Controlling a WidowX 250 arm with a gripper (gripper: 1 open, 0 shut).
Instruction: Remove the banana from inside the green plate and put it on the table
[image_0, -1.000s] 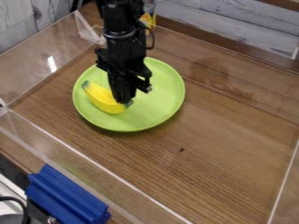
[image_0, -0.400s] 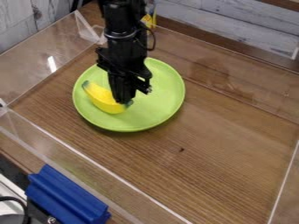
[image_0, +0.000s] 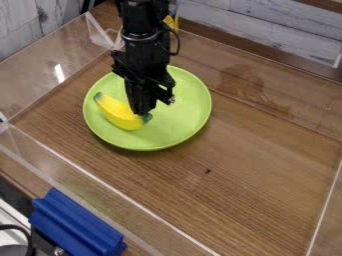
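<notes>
The yellow banana lies in the left half of the lime-green plate, which sits on the brown wood-grain table. My black gripper reaches straight down into the plate, its fingertips at the banana's right end. The fingers look shut. The arm hides that end of the banana, so I cannot tell whether they pinch it. The banana rests on the plate and is not lifted.
Clear acrylic walls border the table on all sides. A blue ribbed object lies at the front left corner, outside the wall. Bare wood stretches to the right of the plate and in front of it.
</notes>
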